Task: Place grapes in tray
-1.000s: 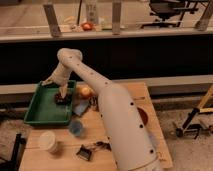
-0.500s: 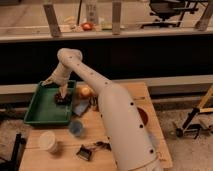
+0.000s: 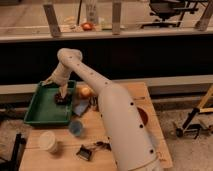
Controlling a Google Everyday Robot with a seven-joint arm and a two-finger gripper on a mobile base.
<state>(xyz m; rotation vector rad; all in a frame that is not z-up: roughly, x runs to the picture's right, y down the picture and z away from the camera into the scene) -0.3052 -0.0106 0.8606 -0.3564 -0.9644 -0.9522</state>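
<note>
One white arm (image 3: 107,107) is seen spanning table (image 3: 145,92), much of wood top hidden behind it. Green tray (image 3: 42,107) set at table's left edge, floor mostly open toward left. Gripper (image 3: 62,94) held above tray's right end, over grapes (image 3: 61,99) on tray floor; finger state cannot be told. Yellow-orange fruit (image 3: 86,92) just beside tray rim. Blue cup (image 3: 76,128) near tray's front corner.

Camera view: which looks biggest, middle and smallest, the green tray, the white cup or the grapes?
1. The tray looks biggest.
2. The white cup, though it sits nearer the camera, so that may flatter it.
3. The grapes, a small dark cluster in the tray under the gripper.
</note>
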